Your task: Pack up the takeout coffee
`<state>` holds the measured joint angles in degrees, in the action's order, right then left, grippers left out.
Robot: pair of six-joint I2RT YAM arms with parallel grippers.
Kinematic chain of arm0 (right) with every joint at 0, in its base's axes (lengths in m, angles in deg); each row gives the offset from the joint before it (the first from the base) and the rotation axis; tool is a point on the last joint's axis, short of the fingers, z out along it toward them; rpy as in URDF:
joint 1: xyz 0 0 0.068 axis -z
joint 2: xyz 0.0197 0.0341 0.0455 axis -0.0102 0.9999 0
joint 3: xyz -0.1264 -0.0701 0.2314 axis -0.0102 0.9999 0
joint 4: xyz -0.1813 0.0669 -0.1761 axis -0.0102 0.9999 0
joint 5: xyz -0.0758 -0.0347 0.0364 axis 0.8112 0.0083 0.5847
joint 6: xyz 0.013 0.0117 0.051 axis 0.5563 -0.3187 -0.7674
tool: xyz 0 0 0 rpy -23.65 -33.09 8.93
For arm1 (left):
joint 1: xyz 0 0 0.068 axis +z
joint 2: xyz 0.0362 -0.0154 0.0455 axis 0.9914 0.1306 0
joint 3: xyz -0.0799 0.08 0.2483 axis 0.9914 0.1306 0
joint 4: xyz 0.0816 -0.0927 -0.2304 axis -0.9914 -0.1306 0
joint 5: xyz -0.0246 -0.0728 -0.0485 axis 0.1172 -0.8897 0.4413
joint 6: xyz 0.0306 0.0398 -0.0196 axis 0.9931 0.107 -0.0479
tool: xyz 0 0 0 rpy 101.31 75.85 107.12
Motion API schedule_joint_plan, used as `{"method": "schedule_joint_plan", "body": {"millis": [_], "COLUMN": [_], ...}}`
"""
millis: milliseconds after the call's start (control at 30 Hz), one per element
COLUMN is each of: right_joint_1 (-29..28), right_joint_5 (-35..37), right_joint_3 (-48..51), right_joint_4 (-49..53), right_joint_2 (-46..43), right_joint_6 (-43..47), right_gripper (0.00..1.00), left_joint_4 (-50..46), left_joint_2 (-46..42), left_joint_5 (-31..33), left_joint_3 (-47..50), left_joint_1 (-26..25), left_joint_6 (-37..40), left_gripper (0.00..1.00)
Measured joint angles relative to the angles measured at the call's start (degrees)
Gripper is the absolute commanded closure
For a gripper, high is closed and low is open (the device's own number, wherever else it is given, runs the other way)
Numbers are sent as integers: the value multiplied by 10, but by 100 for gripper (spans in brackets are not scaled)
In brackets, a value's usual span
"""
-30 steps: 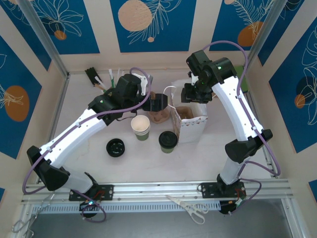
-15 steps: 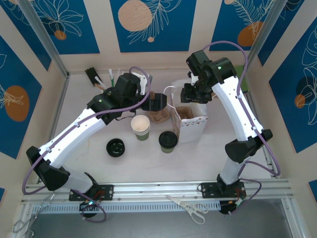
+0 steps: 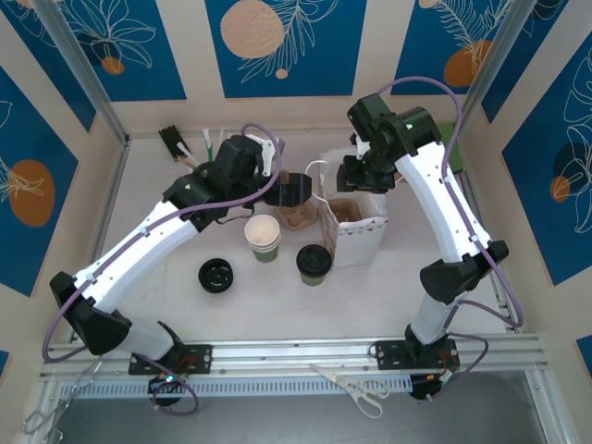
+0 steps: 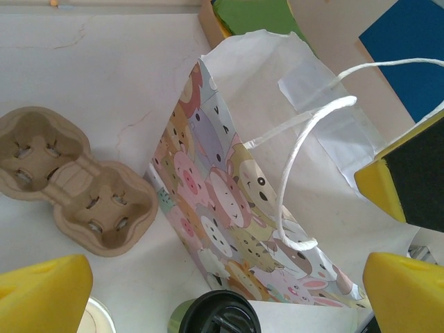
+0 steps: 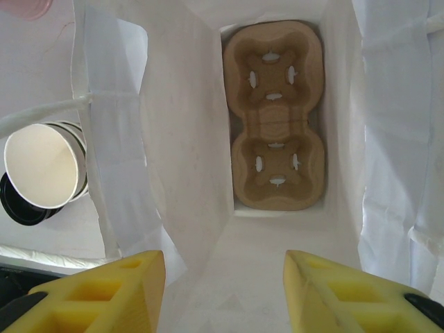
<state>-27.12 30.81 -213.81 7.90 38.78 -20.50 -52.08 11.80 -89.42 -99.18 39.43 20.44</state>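
A lab booth: blue leaf-print panels [image 3: 277, 42] beyond my left gripper [image 3: 296, 192], bare aluminium framing rails [image 3: 296, 353] behind it.

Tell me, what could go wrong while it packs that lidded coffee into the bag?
1. The bag has a loose string handle near the open left tool; it might snag.
2. The coffee cup stands close to the stack of cups, so a wide grab may knock them.
3. A cardboard tray covers the bag's floor; a cup set off its holes could tip.
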Motion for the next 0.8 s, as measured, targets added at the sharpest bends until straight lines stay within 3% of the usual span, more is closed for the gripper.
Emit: {"method": "schedule_joint_plan", "body": {"millis": [800], "right_joint_1": [7], "right_joint_5": [6], "right_joint_3": [-8], "right_joint_4": [0], "right_joint_2": [7], "right_joint_6": [2], "right_gripper": [49], "left_joint_4": [-46], "left_joint_2": [18], "left_joint_5": [-4], "left_joint_3": [-23], "left_joint_1": [17], "left_joint_6": [0], "left_gripper": [0]}}
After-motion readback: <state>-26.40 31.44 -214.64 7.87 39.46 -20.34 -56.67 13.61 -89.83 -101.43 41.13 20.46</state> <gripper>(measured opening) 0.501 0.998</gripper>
